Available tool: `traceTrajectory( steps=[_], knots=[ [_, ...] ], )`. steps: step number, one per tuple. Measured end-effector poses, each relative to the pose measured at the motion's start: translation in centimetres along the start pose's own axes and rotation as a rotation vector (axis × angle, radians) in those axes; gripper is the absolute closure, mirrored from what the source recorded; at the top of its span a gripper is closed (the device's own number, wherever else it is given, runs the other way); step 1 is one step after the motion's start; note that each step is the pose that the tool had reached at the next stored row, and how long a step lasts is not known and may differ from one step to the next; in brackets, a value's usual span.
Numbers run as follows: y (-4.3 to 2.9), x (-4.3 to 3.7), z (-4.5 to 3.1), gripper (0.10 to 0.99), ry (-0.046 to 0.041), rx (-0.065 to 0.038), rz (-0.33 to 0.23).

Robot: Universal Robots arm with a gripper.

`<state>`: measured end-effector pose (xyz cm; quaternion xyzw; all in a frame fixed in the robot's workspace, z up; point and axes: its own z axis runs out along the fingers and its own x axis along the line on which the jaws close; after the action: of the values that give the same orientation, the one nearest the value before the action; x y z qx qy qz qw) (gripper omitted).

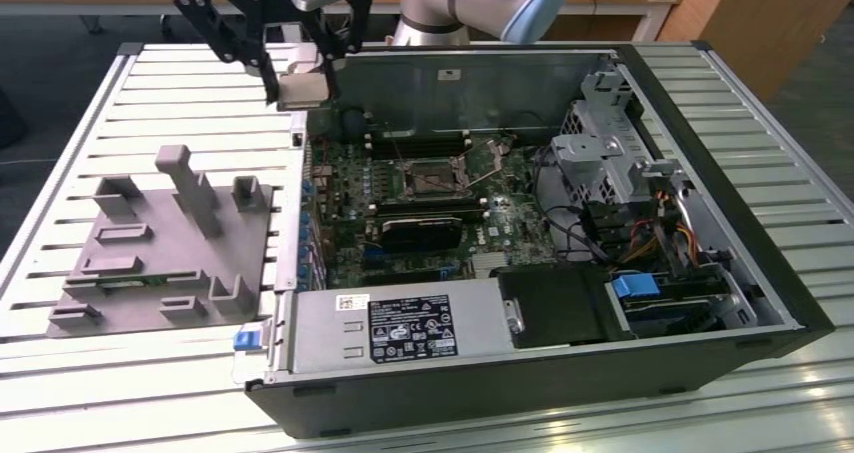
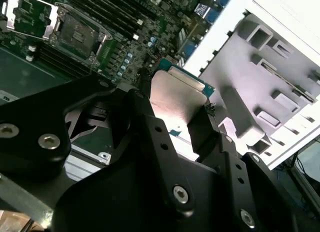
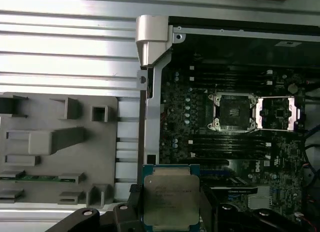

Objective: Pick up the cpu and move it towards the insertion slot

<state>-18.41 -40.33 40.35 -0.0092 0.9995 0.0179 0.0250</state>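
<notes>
So right up close, the end effector (image 3: 170, 212) is clamped on the cpu (image 3: 171, 197), black fingers (image 2: 202, 129) pinching its two opposite edges so the shiny silver lid stays uncovered, which makes sense since you'd want the flat face and the underside clear for seating it. In the exterior view the chip (image 1: 303, 89) hangs in the air just over the far left corner of the open computer case (image 1: 747, 223), above the rim rather than inside. Beside it on the slatted metal surface (image 1: 80, 153) sits the grey fixture tray (image 1: 160, 243) with a green memory stick (image 3: 42, 177) lying in one of its holders. Further in, the insertion slot (image 3: 234, 112) is on the motherboard with its metal load plate (image 3: 277, 113) flipped open to the side, so the socket's exposed and ready. The chip looks well apart from it, so I'd say the carry is about partway.
</notes>
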Motion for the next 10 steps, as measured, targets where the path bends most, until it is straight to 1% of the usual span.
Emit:
traceTrajectory(
  steps=[10],
  knots=[
    [-0.07, -3.90, 0.20, 0.545, 0.0000, 0.000, 0.000]
  ],
)
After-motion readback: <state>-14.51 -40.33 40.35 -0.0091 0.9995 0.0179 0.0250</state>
